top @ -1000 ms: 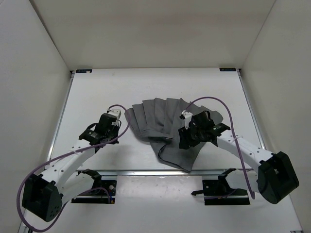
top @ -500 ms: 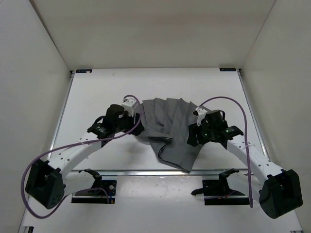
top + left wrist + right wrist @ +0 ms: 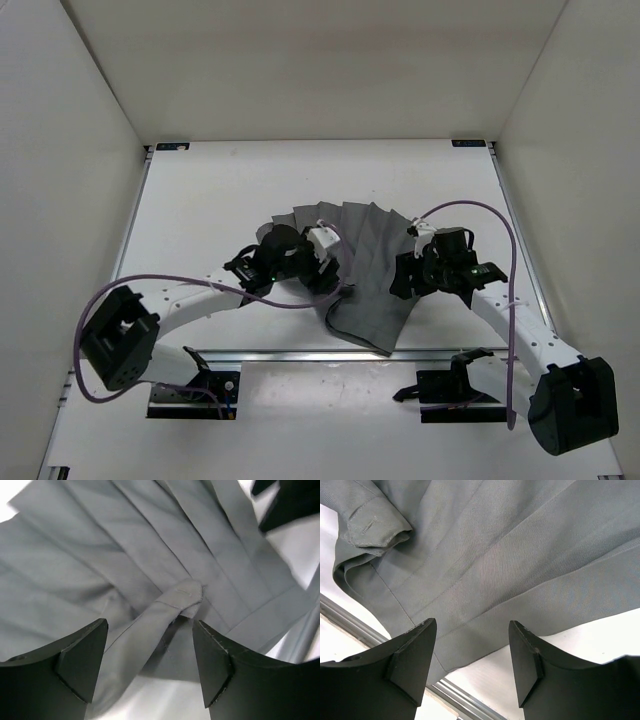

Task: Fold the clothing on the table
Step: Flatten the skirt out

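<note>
The clothing (image 3: 365, 235) is a dark grey pleated skirt, fanned out flat in the middle of the white table (image 3: 200, 200), its narrow end toward the near rail. My left gripper (image 3: 328, 268) hovers open over the skirt's left-centre. In the left wrist view the left gripper (image 3: 150, 625) frames a folded waistband end (image 3: 182, 596), and nothing sits between its fingers. My right gripper (image 3: 403, 283) is open above the skirt's right edge. In the right wrist view the right gripper (image 3: 472, 624) stands over the clothing's (image 3: 510, 555) edge, where cloth meets bare table, holding nothing.
Purple cables (image 3: 480, 215) loop off both arms above the table. The metal rail (image 3: 300, 352) runs along the near edge, with black brackets (image 3: 445, 385) just in front of it. White walls (image 3: 60, 150) enclose the sides and back.
My left arm has swung right from the skirt's left edge to over its middle, and its gripper has opened. The right gripper has shifted slightly right and stayed about as open as before.
</note>
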Tool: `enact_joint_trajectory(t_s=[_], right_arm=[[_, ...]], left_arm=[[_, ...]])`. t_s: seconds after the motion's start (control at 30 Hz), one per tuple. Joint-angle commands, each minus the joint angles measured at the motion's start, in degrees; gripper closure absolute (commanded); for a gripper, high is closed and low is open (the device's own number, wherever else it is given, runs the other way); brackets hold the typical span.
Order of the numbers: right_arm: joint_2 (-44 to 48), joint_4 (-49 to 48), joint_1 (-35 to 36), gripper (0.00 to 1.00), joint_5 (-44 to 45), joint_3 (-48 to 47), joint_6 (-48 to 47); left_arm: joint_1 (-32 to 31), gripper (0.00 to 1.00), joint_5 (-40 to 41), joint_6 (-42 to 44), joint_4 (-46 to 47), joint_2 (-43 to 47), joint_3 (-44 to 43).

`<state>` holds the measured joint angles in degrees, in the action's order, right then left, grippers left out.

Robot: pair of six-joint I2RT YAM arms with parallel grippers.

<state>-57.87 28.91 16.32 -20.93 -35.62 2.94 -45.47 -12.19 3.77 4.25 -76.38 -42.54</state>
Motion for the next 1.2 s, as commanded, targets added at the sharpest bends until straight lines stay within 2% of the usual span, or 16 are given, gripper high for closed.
enact_joint_trajectory(t_s=[0.0,0.07,0.23,0.57,0.67,0.7,0.73,0.77,0.83,0.97,1.1,1.17], right_arm=[[0.91,-1.93,-0.67,0.43,-1.65,-0.68,-1.09],[1.00,-2.45,-1.02,0.43,-2.44,-0.86,-1.27],[1.70,-3.42,-1.73,0.43,-4.21,-0.41,-0.75],[2.67,-4.21,-3.40,0.44,-6.05,0.11,-1.53],[2.93,-4.64,-3.74,0.43,-6.23,0.20,-1.53],[3.11,-4.56,-3.66,0.44,-6.40,0.11,-1.53],[2.94,-4.30,-3.75,0.44,-6.41,0.20,-1.45],[3.02,-4.12,-3.23,0.44,-6.32,0.28,-1.36],[2.93,-4.12,-3.40,0.43,-6.58,0.46,-1.62],[2.41,-4.30,-1.56,0.43,-6.84,0.11,-2.50],[0.13,-3.59,5.38,0.43,-5.89,-0.76,-5.13],[-0.93,-2.20,11.34,0.41,-2.99,-1.73,-6.36]], left_arm=[[-2.69,0.21,-2.23,13.43,2.35,-4.37,-2.71],[-3.48,0.22,-3.45,15.99,1.82,-6.23,-3.59],[-4.80,0.16,-4.25,18.73,6.20,-7.73,-1.84],[-8.75,0.17,-1.97,28.38,1.46,-16.95,-9.22],[-9.37,0.27,-0.22,30.59,-1.08,-19.59,-11.85],[-9.28,0.34,-0.21,30.77,-1.61,-20.29,-12.03],[-9.11,0.51,0.05,31.47,-2.75,-20.82,-12.82],[-9.28,0.72,0.58,32.60,-3.98,-21.61,-13.09],[-8.85,1.00,3.46,33.05,-6.08,-22.23,-13.97],[-6.48,1.00,9.19,30.70,-6.89,-16.63,-12.58],[1.85,1.00,7.96,23.58,-3.11,-4.68,-8.80],[5.03,1.00,11.99,22.51,-2.66,-1.77,-8.52]])
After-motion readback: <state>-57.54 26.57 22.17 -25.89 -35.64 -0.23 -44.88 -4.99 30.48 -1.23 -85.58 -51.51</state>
